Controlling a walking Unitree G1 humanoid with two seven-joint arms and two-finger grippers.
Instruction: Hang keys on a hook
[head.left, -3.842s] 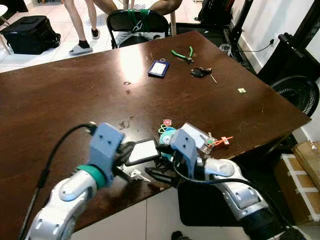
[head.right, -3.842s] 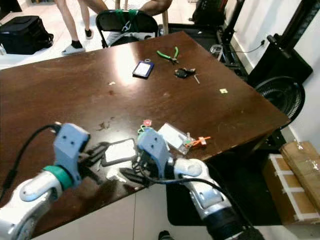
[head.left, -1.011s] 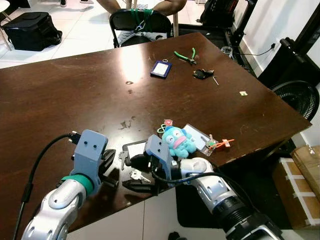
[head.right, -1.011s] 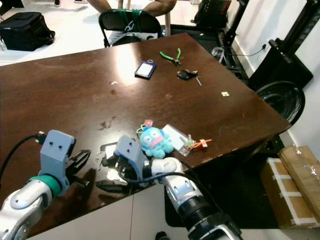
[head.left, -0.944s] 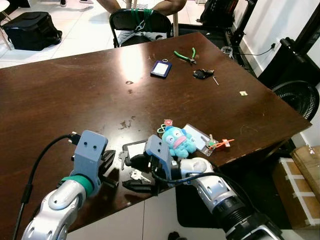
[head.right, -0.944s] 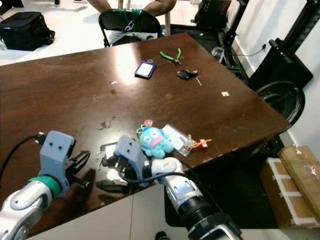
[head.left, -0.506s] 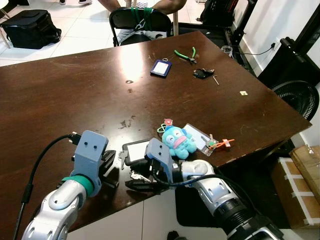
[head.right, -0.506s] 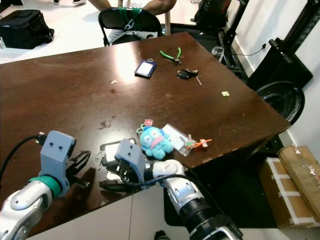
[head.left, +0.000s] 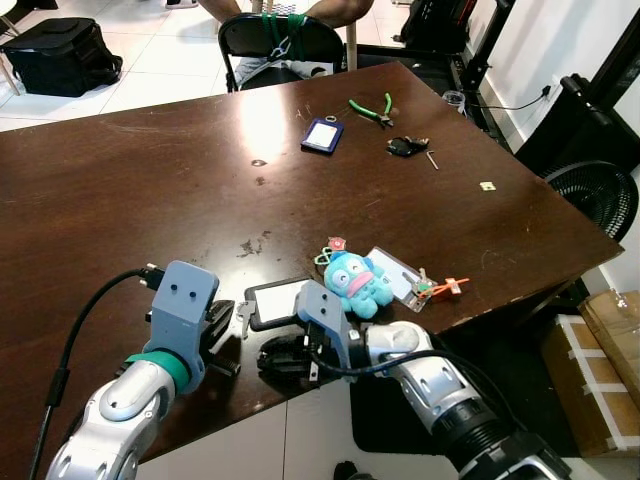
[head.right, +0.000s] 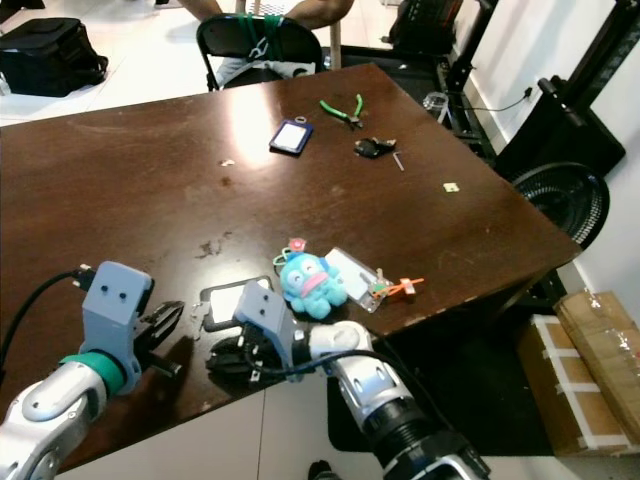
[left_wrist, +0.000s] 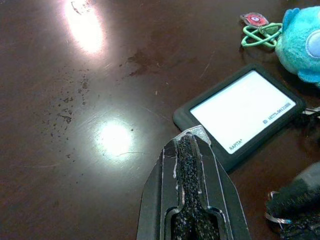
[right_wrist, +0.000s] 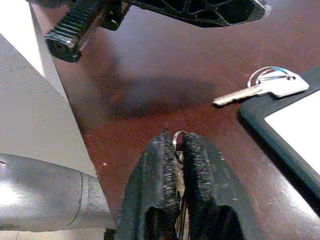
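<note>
My right gripper (head.left: 268, 360) lies low on the brown table (head.left: 150, 190) near its front edge, shut on a silver key ring with keys (right_wrist: 177, 145); just the ring's top shows between the pads. A second loose key (right_wrist: 265, 86) rests on the wood beside a black card holder (head.left: 275, 300) with a white face. My left gripper (head.left: 228, 338) hovers open just left of the right one, one finger (left_wrist: 187, 200) pointing toward the card holder.
A blue plush toy (head.left: 355, 283), a clear badge holder (head.left: 395, 275) and an orange clip (head.left: 447, 287) lie right of the card holder. Farther off are a blue card case (head.left: 322, 134), green pliers (head.left: 370, 108) and a black key fob (head.left: 405, 147). A chair (head.left: 275, 35) stands behind the table.
The right gripper's fingers, spread around the keys at the table edge a second ago, have come together on the key ring. The left gripper has moved lower.
</note>
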